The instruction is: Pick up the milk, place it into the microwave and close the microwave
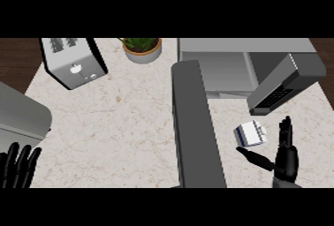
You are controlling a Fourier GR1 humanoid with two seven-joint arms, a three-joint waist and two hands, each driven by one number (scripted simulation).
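Right hand [286,156]: fingers straight, thumb spread, holding nothing; milk [251,134] lies on worktop [117,128] just left of its fingers, above the thumb. Microwave [228,66], door open, beyond it. Left hand [16,164]: open, resting far left.

White milk [250,133], grey microwave [222,66], beige veined counter [117,128], black hands

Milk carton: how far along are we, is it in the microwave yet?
Not yet. Done: nothing beyond the approach. The milk carton sits on the counter in front of the microwave, whose door stands open. In hand: the right hand is open beside the carton, not gripping it. The left hand rests at the lower left. Left: grasp, place inside, close the door.
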